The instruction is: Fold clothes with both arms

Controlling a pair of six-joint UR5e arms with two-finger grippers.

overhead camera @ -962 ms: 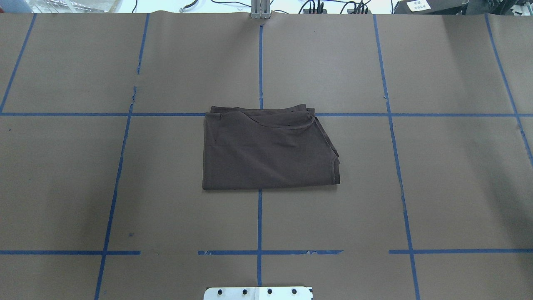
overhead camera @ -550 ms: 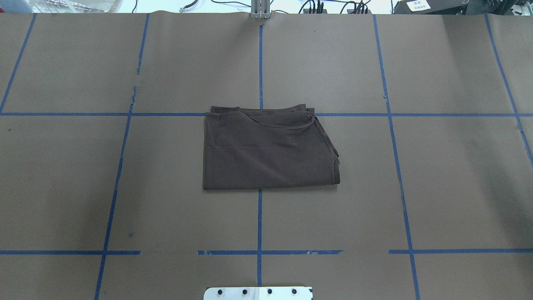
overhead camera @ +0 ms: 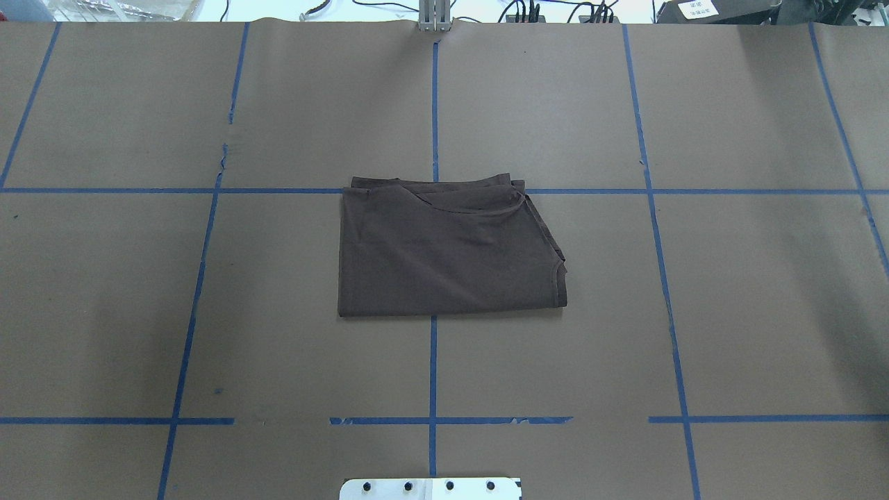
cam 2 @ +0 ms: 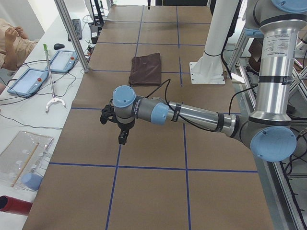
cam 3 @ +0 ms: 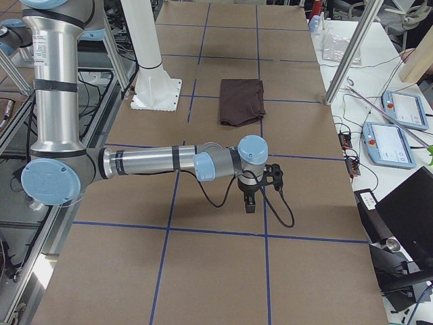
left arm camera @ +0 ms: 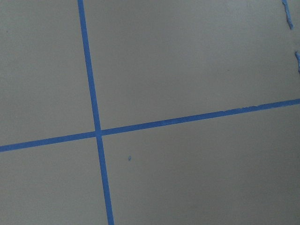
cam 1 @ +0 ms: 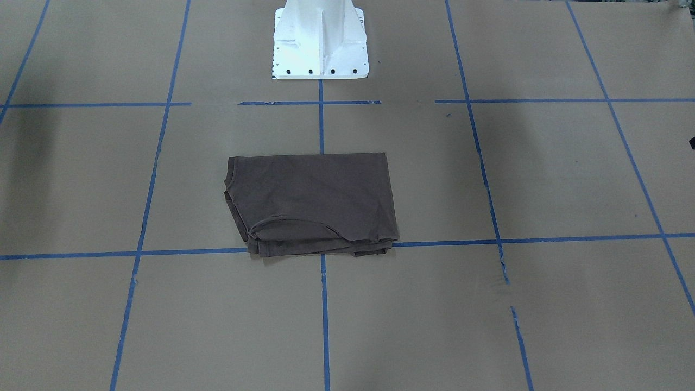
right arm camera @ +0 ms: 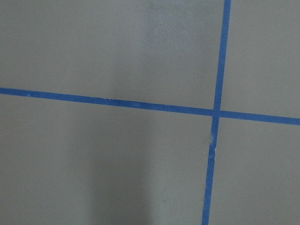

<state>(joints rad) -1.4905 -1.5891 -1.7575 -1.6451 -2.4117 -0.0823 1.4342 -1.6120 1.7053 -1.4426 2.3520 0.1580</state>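
The dark brown T-shirt [overhead camera: 451,253] lies folded into a rectangle at the middle of the table, with layered edges and the collar curve at its far side; it also shows in the front-facing view [cam 1: 312,201]. Neither arm appears in the overhead view. In the exterior left view the left gripper [cam 2: 123,136] hangs over bare table, far from the T-shirt [cam 2: 146,69]. In the exterior right view the right gripper [cam 3: 249,203] does likewise, far from the T-shirt [cam 3: 241,101]. I cannot tell whether either gripper is open or shut. Both wrist views show only paper and tape.
Brown paper with blue tape grid lines [overhead camera: 433,368] covers the table. The white bolted pedestal base [cam 1: 320,41] stands at the robot's side. Tablets [cam 2: 60,61], cables and a grabber tool lie off the table's far edge. A person sits there [cam 2: 14,40].
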